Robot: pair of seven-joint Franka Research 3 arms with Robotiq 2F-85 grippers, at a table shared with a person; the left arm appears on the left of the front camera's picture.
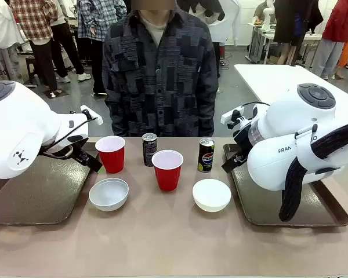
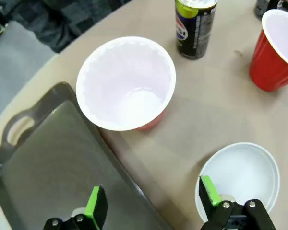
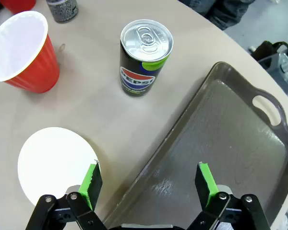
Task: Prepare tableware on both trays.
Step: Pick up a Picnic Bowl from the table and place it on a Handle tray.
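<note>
Busy hall in the bkgd, people standing around. A person (image 1: 159,75) in a dark patterned shirt is standing at the far side of the tan table (image 1: 162,249). L tray (image 1: 29,200) is lying at the left, R tray (image 1: 258,211) at the right. All tableware is sitting on the bare table between them:
- far row, left to right: L cup (image 1: 111,153), L Pepsi can (image 1: 149,149), R Pepsi can (image 1: 206,155)
- mid cup (image 1: 167,169) is sitting a bit nearer, between the cans
- L bowl (image 1: 109,193) is sitting near, beside the L tray; R bowl (image 1: 211,194) near, beside the R tray

The left gripper (image 2: 152,194) is hovering over the L tray's right rim, jaws spread wide, gripping nothing, w/ one finger over the L bowl's edge and the L cup just beyond. The right gripper (image 3: 148,177) is hanging over the R tray's left rim, also spread wide & empty, w/ the R bowl beside one finger and the R Pepsi can beyond.
</note>
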